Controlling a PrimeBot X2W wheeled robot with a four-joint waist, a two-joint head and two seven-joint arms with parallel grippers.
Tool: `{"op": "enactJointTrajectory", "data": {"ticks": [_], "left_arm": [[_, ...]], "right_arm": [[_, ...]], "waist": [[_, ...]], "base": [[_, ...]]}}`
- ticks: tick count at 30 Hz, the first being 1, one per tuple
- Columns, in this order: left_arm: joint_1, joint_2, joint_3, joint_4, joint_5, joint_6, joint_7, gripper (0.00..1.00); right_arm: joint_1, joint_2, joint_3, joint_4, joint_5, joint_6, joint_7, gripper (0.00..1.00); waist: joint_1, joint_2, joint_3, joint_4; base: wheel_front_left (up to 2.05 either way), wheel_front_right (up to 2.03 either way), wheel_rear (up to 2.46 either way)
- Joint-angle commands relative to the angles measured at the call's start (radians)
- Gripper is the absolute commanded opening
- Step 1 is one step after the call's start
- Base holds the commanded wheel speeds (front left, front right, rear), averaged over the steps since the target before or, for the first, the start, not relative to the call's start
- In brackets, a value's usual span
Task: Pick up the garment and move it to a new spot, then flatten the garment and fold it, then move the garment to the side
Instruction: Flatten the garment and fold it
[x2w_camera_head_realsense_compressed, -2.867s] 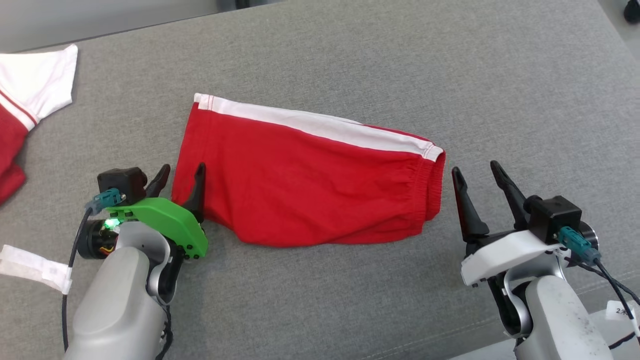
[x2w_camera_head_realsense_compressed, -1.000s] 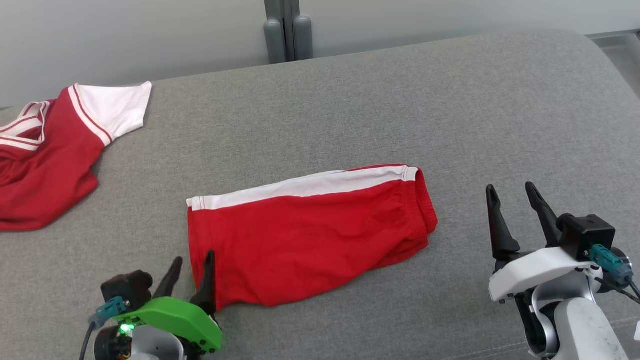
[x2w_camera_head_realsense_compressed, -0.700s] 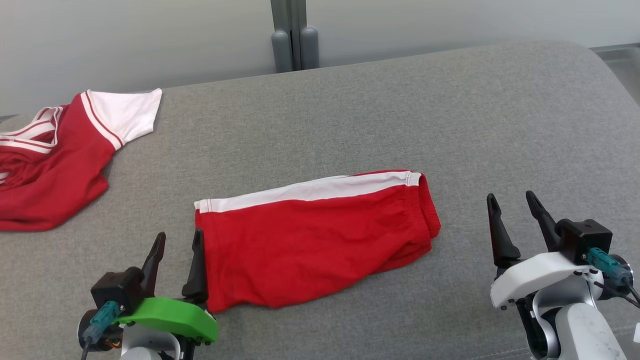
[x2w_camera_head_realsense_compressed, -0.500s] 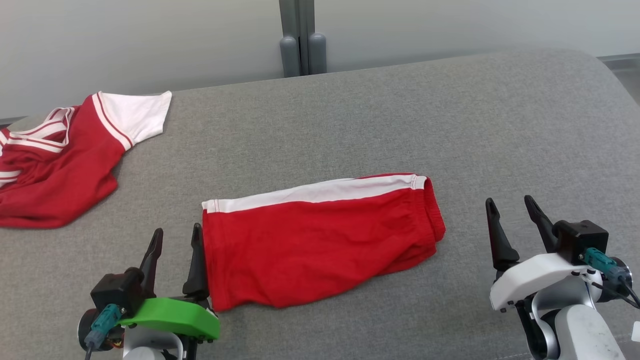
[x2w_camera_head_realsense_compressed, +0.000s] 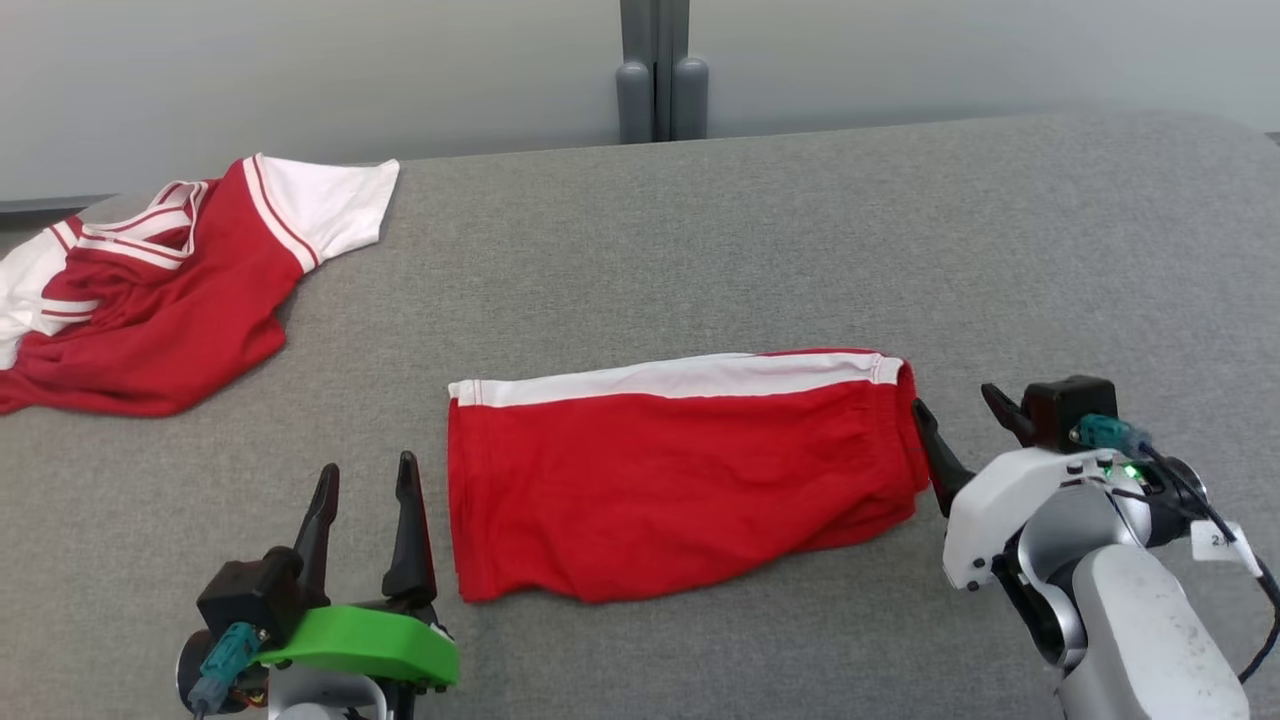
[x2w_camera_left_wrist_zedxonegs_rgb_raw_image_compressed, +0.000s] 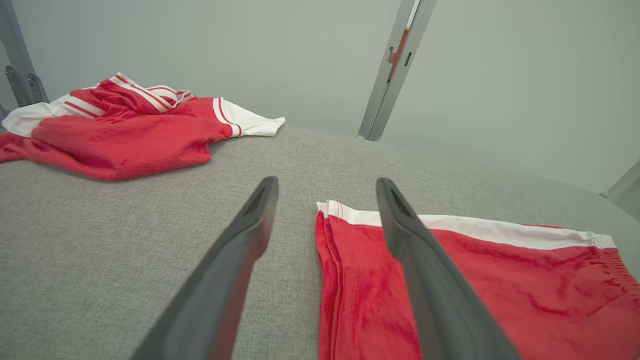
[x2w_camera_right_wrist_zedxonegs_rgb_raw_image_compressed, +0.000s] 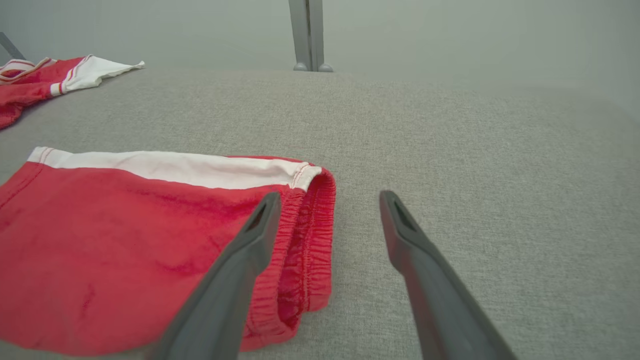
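Far left: red-and-white jersey (x2w_camera_head_realsense_compressed: 170, 300) lay crumpled at the back-left of the grey fabric-covered tabletop (x2w_camera_head_realsense_compressed: 800, 250), well apart from the work.

Left gripper (x2w_camera_head_realsense_compressed: 366, 465): a second ago one finger sat over the near-left hem corner of the red shorts (x2w_camera_head_realsense_compressed: 680, 480). It had since drawn back. Fingers were spread and parked just beside that hem with bare tabletop between, nothing pinched.

The shorts lay flat at front-centre of the tabletop, folded leg over leg. White side stripe ran along the far edge, leg hems to the left, elastic waistband to the right. Their shift across the head view was mostly camera pan, not cloth movement.

Right gripper (x2w_camera_head_realsense_compressed: 954, 398): fingers spread, empty. It had swung in from well clear to right at the waistband. In the head view its inner fingertip looked about touching the elastic edge. The right wrist view put that finger over the waistband, but contact wasn't clear.

My read: fold done and released. The last step, moving the shorts to the side, hadn't started, and the right gripper looked to be lining up for it.

Containers: none on the tabletop.
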Motion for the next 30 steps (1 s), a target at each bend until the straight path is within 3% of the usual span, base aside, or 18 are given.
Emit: {"op": "enactJointTrajectory", "data": {"ticks": [1,12,18,19,20,22,23,30], "left_arm": [[-0.005,-0.003,-0.002,0.004,0.008,-0.001,-0.007,1.0],[-0.03,-0.027,-0.001,0.034,0.011,-0.013,-0.015,1.0],[-0.034,-0.031,0.005,0.042,0.018,-0.019,-0.015,1.0],[-0.034,-0.031,0.006,0.042,0.02,-0.019,-0.016,1.0],[-0.034,-0.032,0.007,0.042,0.021,-0.02,-0.016,1.0],[-0.034,-0.033,0.01,0.043,0.022,-0.021,-0.016,1.0],[-0.034,-0.033,0.012,0.043,0.022,-0.022,-0.016,1.0],[-0.035,-0.032,0.015,0.043,0.033,-0.02,-0.016,1.0]], "right_arm": [[-0.025,-0.016,0.011,0.025,0.011,-0.001,0.034,1.0],[-0.137,-0.105,0.107,0.252,0.132,-0.001,0.214,1.0],[-0.176,-0.117,0.148,0.354,0.225,-0.001,0.268,1.0],[-0.18,-0.114,0.152,0.364,0.239,-0.001,0.27,0.8],[-0.186,-0.113,0.159,0.376,0.253,-0.001,0.274,0.48],[-0.196,-0.113,0.173,0.395,0.28,-0.001,0.28,0.3],[-0.2,-0.115,0.179,0.402,0.288,-0.001,0.28,0.02],[-0.248,-0.144,0.212,0.442,0.348,-0.002,0.255,0.0]], "waist": [[0.0,0.0,0.011,0.025],[0.0,0.0,0.03,0.118],[0.0,0.0,0.036,0.144],[0.0,0.0,0.036,0.146],[0.0,0.0,0.037,0.148],[0.0,0.0,0.038,0.148],[0.0,0.0,0.039,0.148],[0.0,0.0,0.04,0.118]], "base": [[0.0,0.0,0.0],[0.0,0.0,0.0],[0.0,0.0,0.0],[0.0,0.0,0.0],[0.0,0.0,0.0],[0.0,0.0,0.0],[0.0,0.0,0.0],[0.0,0.0,0.0]]}}
